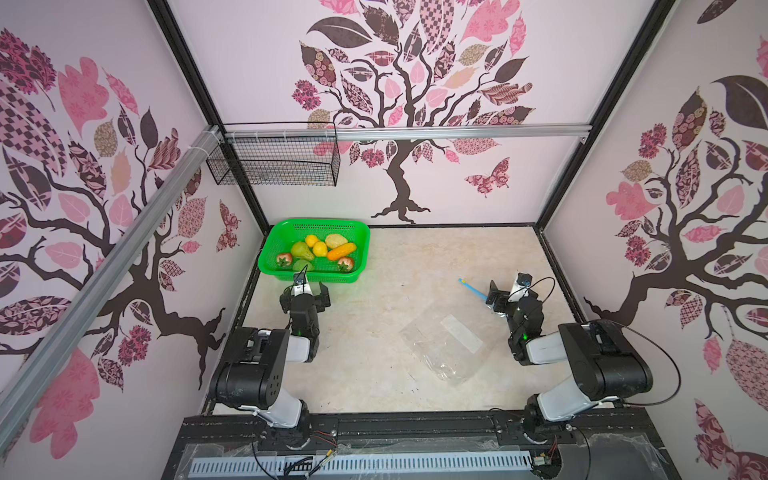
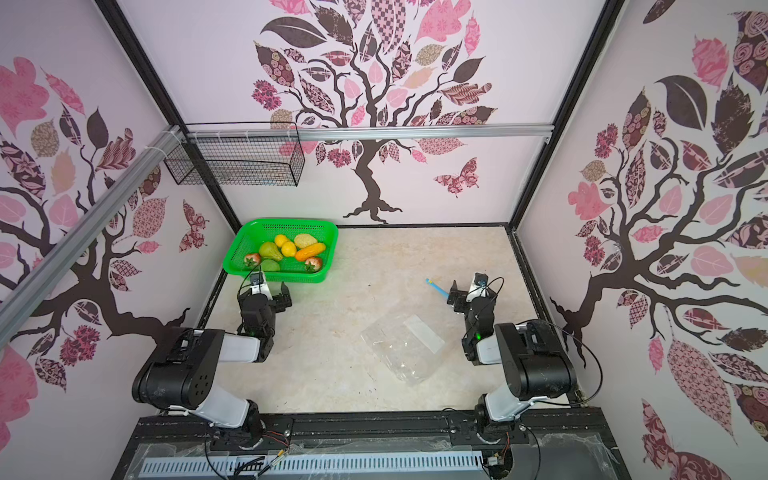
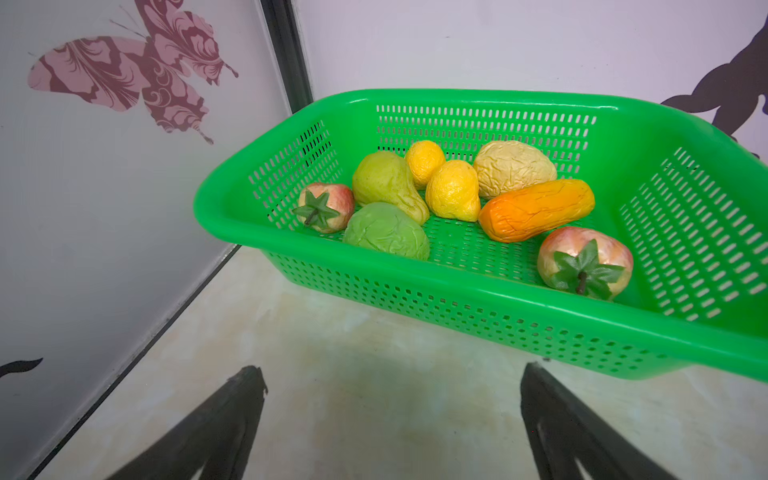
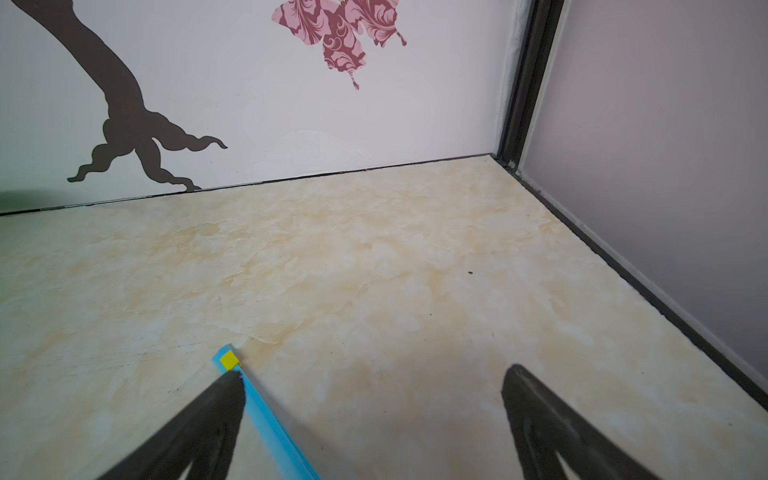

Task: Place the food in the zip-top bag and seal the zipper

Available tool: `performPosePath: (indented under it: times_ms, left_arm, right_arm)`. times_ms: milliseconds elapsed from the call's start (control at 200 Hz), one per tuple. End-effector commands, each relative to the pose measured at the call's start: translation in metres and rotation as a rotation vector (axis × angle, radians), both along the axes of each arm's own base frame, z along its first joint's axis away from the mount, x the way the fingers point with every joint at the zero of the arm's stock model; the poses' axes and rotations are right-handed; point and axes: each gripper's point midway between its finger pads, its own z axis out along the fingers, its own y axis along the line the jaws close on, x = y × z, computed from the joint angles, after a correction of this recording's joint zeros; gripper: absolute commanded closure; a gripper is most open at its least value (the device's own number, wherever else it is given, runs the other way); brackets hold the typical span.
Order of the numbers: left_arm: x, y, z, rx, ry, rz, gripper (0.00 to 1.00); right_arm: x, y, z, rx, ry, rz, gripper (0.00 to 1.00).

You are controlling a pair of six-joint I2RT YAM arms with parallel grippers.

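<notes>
The food lies in a green mesh basket (image 1: 320, 277) (image 3: 457, 309) at the back left: two strawberries (image 3: 326, 205), a pear (image 3: 386, 183), two lemons (image 3: 453, 191), a carrot (image 3: 536, 208), a tan lumpy piece (image 3: 513, 166) and a green ball (image 3: 386, 230). My left gripper (image 1: 305, 293) (image 3: 392, 372) hovers open just in front of the basket, holding nothing. The clear zip-top bag (image 1: 432, 349) (image 2: 399, 353) lies flat at centre right. Its blue zipper (image 1: 471, 289) (image 4: 266, 419) runs beside one finger of my open right gripper (image 1: 509, 291) (image 4: 374, 373).
A black wire basket (image 1: 274, 160) hangs on the back wall at the left, above the table. Walls close the table on the left, back and right. Both arm bases sit on the dark rail (image 1: 415, 428) along the front edge.
</notes>
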Motion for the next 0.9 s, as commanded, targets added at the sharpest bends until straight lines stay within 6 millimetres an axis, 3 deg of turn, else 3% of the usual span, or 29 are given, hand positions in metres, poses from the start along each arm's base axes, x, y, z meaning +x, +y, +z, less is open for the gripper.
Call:
performPosePath:
  times_ms: [0, 285, 895]
  left_arm:
    - [-0.0036, 0.0034, -0.0027, 0.009, 0.000, 0.013, 0.01]
    - [0.0053, 0.0077, -0.0082, -0.064, 0.042, -0.047, 0.01]
    - [0.0051, 0.0087, -0.0095, -0.071, 0.047, -0.054, 0.01]
  right_arm:
    - [0.0011, -0.0001, -0.0035, -0.002, 0.010, 0.002, 0.00]
    - [0.0005, -0.0008, -0.0038, -0.001, 0.010, 0.000, 0.01]
    - [0.0017, -0.0007, -0.0036, 0.001, 0.011, 0.001, 0.00]
